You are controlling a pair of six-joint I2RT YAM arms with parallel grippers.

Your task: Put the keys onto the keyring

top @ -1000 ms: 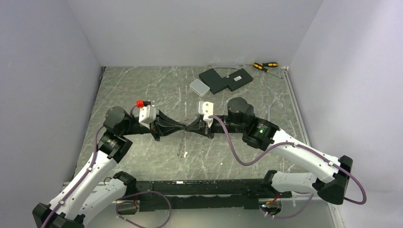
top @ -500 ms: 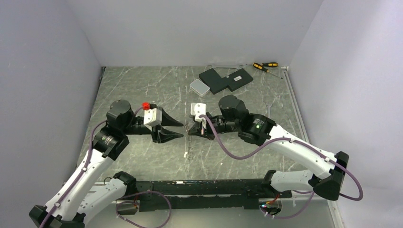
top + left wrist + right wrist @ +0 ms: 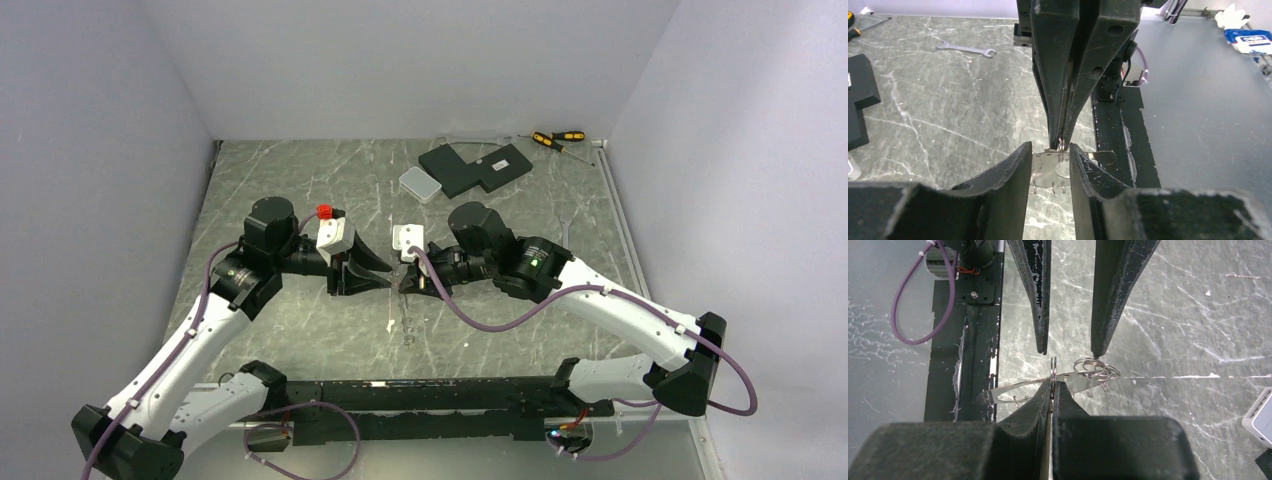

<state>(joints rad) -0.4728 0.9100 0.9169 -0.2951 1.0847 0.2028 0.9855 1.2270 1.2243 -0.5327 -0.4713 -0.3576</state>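
The two arms meet nose to nose over the middle of the tabletop. The right gripper is pinched tight, its two black fingers pressed flat together, and right at its tips it bites on a thin silvery wire seen edge-on. That wire belongs to the keyring, which spreads out as a pale, flattish oval to either side of the tips and just below them. The oval hangs free, well above the marble. The left gripper faces it with its fingers spread apart and nothing between them but the other gripper's tips. In its own wrist view the shut right fingers come down into the gap, and the keyring's silver shows across that gap behind them. The left fingers don't look to be touching the ring, though it is close. Just off the right gripper's tips, under one left finger, sits a little cluster of silvery rings. They are bunched against the keyring, too small to sort one from another or to say whether they are threaded on. Well beyond both grippers, towards the back wall, lie a white box, a black block and two screwdrivers. A wrench lies out past the right arm.
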